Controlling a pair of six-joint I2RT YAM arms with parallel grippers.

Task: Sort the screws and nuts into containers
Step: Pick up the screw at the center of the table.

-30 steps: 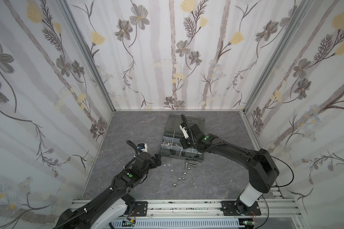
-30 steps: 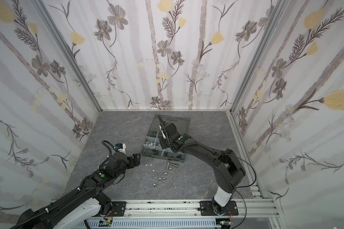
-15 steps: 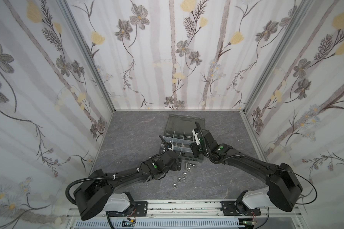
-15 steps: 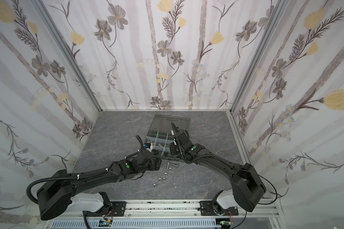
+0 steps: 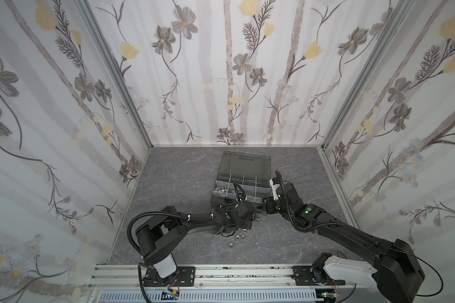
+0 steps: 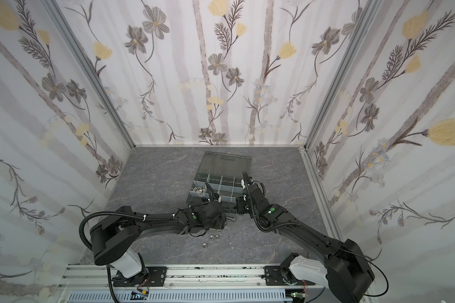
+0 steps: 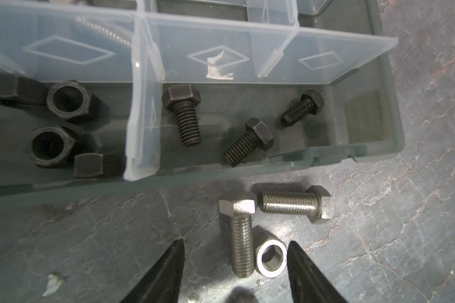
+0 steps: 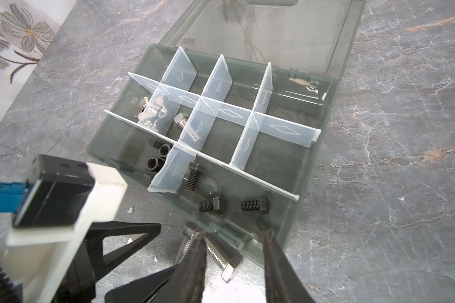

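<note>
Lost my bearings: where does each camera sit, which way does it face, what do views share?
Top views: high above the front rail, facing down toward the back wall; left arm, right arm, organiser case.
Left wrist: on the left arm, facing down past the left gripper at a silver screw and silver nut.
Right wrist: on the right arm, facing past the right gripper over the case; left gripper alongside.
Shared: wrist views both show black screws.
</note>
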